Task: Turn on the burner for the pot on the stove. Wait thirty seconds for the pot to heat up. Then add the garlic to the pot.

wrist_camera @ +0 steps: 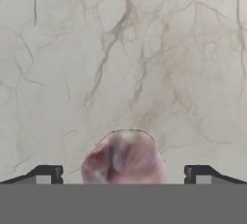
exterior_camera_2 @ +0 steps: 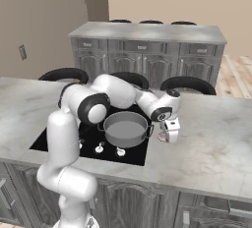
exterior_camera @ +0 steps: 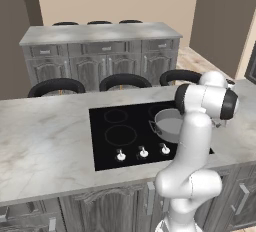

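white arm reaches down, wide-open gripper [wrist_camera: 123,175] straddling the garlic [wrist_camera: 123,158], empty.

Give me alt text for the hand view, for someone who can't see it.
A small pale garlic bulb with a pinkish-purple tint lies on a veined marble counter, between the two dark fingertips of the open gripper, which is pointed down at it.
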Robot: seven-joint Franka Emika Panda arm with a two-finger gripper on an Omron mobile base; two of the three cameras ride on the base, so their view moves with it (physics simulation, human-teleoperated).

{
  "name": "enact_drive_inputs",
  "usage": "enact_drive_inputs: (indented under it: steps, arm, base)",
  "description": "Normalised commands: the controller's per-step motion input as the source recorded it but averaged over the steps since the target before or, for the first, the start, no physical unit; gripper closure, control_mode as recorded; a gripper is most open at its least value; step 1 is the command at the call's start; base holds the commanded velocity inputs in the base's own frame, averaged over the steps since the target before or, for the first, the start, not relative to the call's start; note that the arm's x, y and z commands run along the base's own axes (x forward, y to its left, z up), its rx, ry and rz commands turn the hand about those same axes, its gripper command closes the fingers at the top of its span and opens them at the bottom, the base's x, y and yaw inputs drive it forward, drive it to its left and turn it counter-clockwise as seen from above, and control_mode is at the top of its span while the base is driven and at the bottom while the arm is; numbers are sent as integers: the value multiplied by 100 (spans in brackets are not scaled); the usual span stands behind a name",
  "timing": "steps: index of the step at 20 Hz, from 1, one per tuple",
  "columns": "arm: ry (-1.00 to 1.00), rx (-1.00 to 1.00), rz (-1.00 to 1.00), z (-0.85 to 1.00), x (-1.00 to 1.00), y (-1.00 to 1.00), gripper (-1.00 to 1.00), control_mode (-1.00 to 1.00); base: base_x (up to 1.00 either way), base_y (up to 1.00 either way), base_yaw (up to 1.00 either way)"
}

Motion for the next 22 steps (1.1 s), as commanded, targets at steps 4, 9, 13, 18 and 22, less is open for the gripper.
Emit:
enact_drive_inputs:
  steps: [4, 9, 13, 18, 22]
  arm:
    - [-2, 1, 0, -26, 1, -12, -100, -100]
    - [-4, 1, 0, -33, 1, -11, 100, -100]
    - [-4, 0, 0, -32, 0, 0, 100, -100]
    - [-1, 0, 0, -26, 0, 0, 100, -100]
    - [-1, 0, -3, -2, 0, 0, 100, -100]
  base:
    - [0, 0, 0]
    - [0, 0, 0]
    - [0, 0, 0]
    - [0, 0, 0]
    - [0, 0, 0]
